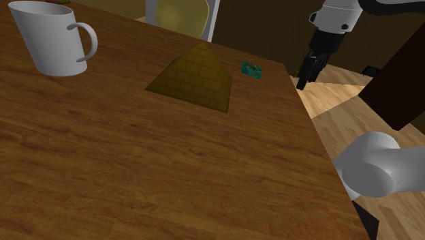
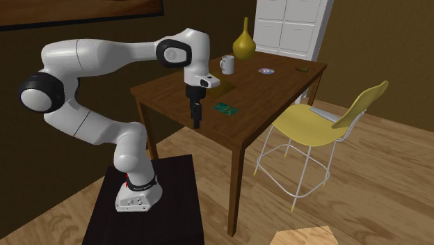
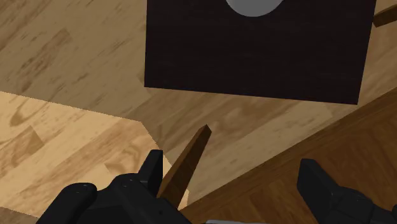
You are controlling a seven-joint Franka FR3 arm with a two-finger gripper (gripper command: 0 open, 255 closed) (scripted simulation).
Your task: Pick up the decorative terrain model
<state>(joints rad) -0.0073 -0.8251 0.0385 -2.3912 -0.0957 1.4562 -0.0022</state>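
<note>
**A:** Where is the terrain model?

**B:** The small green terrain model [image 1: 252, 69] lies flat on the wooden table [image 1: 136, 157]. It is close to the table's edge and just beside a yellow-brown brick pyramid [image 1: 194, 75]. Its relief is too small to read (dark and light green patches, nothing more).

**A:** And the gripper?

**B:** The gripper [image 1: 304, 76] hangs past that table edge, over the floor, pointing down and apart from the model. In the wrist view its 2 fingers [image 3: 153, 170] are spread wide with nothing between them. Below them are the plank floor [image 3: 70, 76], the black stand [image 3: 254, 63] and a table leg [image 3: 188, 162].

**A:** Anything hidden?

**B:** In the second exterior view the hand covers part of the pyramid. In the shoulder view the top edge cuts off a yellow chair back [image 1: 180, 17], and the arm runs out of the picture.
</note>
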